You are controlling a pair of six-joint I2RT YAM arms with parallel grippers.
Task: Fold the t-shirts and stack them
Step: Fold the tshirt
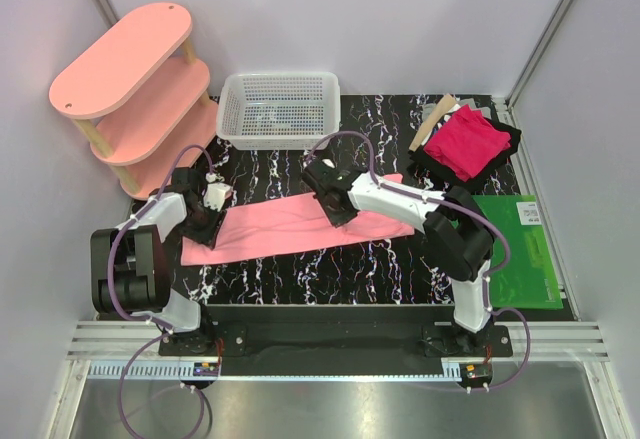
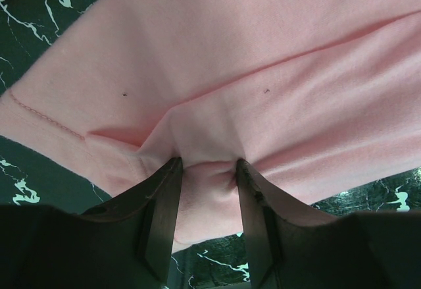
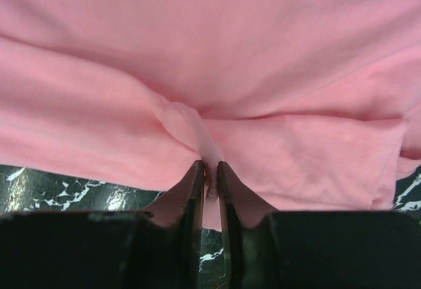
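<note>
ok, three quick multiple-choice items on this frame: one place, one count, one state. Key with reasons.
1. Where is the magenta t-shirt?
A) near edge, centre
B) near left corner
C) far right, beyond the green mat

2. How many tiers has the pink shelf unit?
A) two
B) three
C) four

3. The right end effector is:
A) closed on a fold of the pink t-shirt
B) wide open above the cloth
C) closed on the magenta one

Key:
1 C, the top view shows it folded there.
2 B, three oval boards are stacked.
3 A, the right wrist view shows pink cloth pinched between its jaws.
</note>
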